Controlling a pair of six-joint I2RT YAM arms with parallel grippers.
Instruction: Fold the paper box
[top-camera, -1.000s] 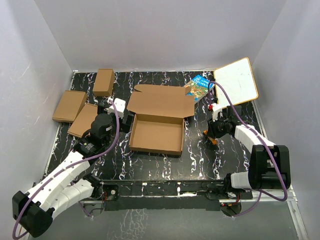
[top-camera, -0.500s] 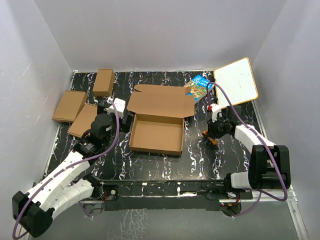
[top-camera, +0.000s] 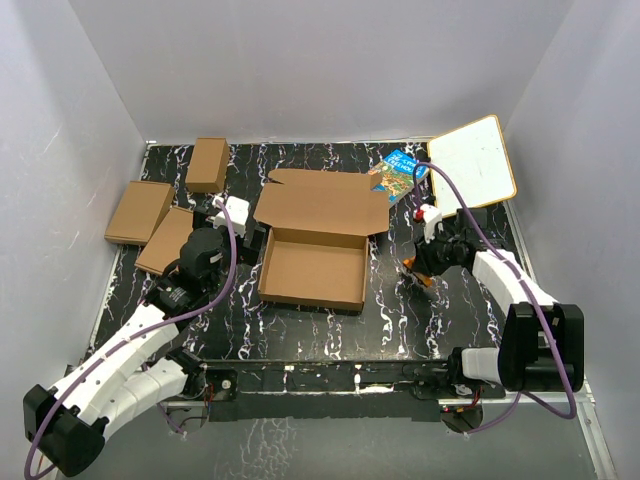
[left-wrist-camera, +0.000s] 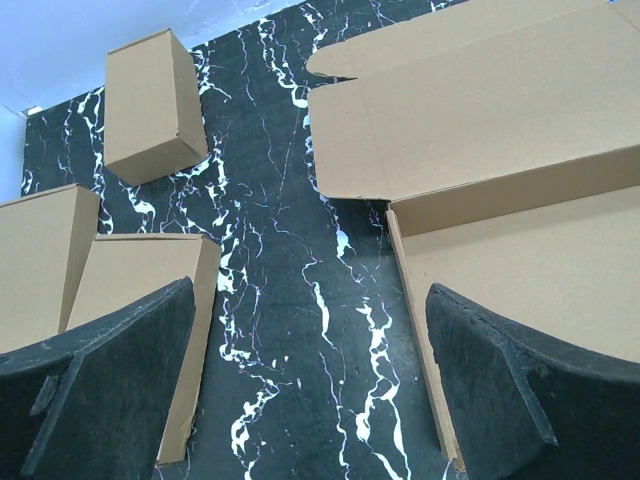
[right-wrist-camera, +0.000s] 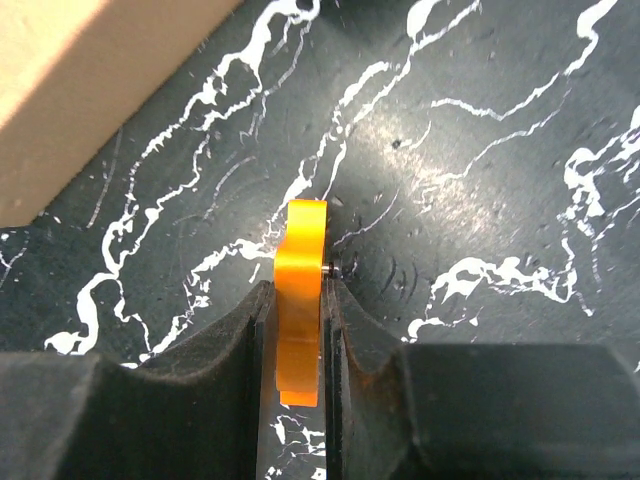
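The paper box (top-camera: 315, 268) lies mid-table as an open brown tray with its lid flap (top-camera: 322, 203) spread flat behind it; its left wall and lid show in the left wrist view (left-wrist-camera: 520, 150). My left gripper (top-camera: 250, 232) hovers just left of the box, open, with only the marbled table between its pads (left-wrist-camera: 310, 300). My right gripper (top-camera: 420, 272) is low over the table to the right of the box, shut on a small orange plastic piece (right-wrist-camera: 300, 250) that stands on edge between its fingers (right-wrist-camera: 298, 300). A corner of the box (right-wrist-camera: 80, 90) shows at the upper left there.
Three smaller folded cardboard boxes sit at the left: one at the back (top-camera: 208, 163), two side by side (top-camera: 139, 211) (top-camera: 168, 240), also seen in the left wrist view (left-wrist-camera: 155, 105) (left-wrist-camera: 140, 290). A blue book (top-camera: 398, 172) and a white board (top-camera: 472, 163) lie at the back right.
The right jaws stayed shut on the orange piece and the right forearm shifted slightly. The left arm and the box have not moved.
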